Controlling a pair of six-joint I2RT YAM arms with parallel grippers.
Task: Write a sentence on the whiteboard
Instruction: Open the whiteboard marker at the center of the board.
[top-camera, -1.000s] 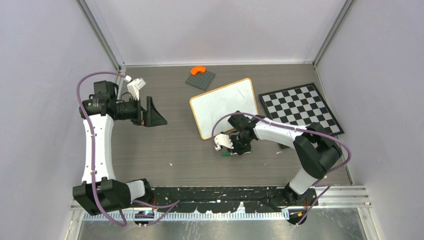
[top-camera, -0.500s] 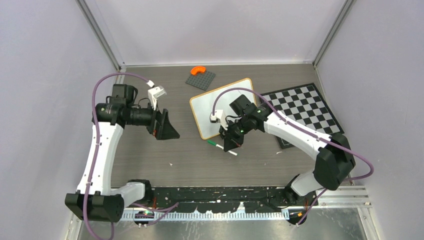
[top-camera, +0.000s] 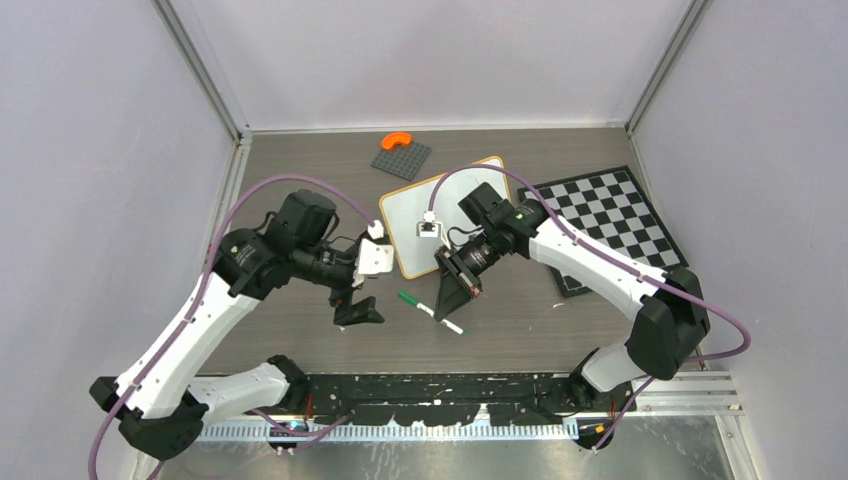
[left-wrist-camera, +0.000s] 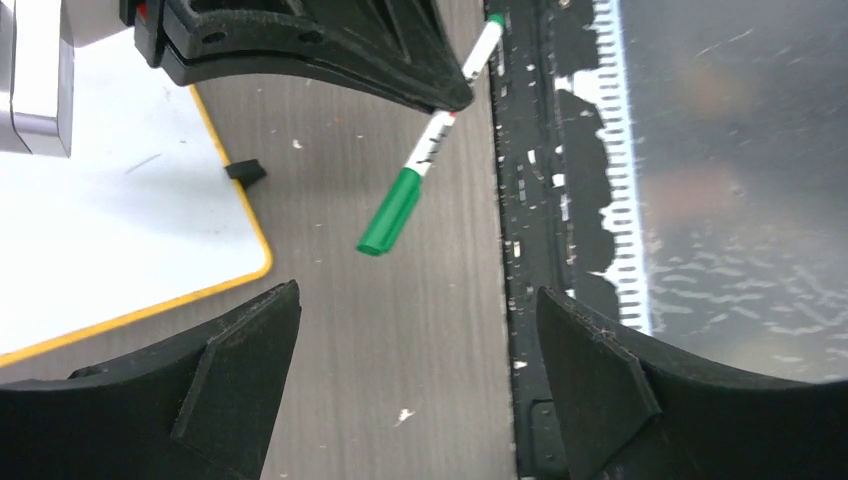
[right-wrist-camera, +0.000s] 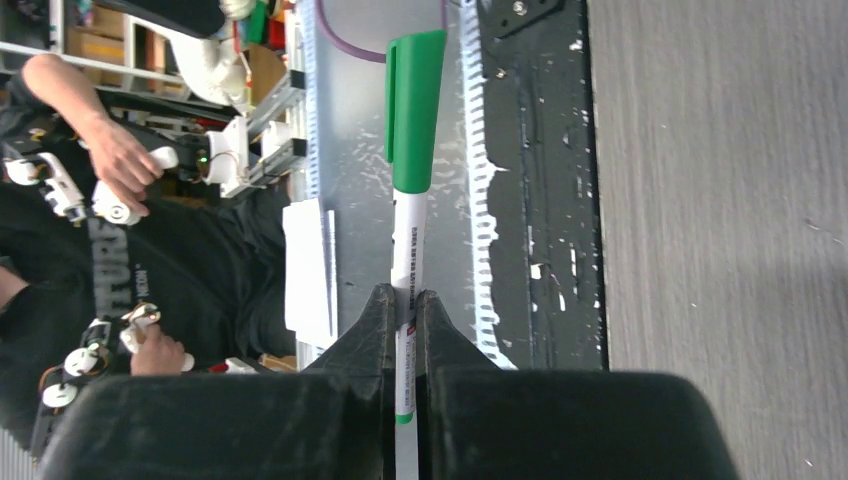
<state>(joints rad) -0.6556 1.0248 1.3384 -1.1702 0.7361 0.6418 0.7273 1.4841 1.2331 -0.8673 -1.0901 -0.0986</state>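
"So, where was the whiteboard (top-camera: 405, 235)?"

"Lying on the surface (top-camera: 310, 170) toward the far middle, turned at an angle. A grey studded plate (top-camera: 402, 158) sat just beyond its far-left corner, and the checkerboard (top-camera: 600, 215) was beside its right edge."

"And the right jaws?"

"Pinched tight on the white barrel of a green-capped marker (right-wrist-camera: 412, 250), just off the board's near edge, over bare wood grain. The cap end pointed toward the left arm (top-camera: 200, 320). The marker was lifted clear of the surface."

"The left jaws?"

"Spread wide with nothing between them — hanging near the cap, on its left. Through the left wrist camera the marker lay slantwise between those two fingers and the right jaws, with the board's orange-framed corner off to one side."
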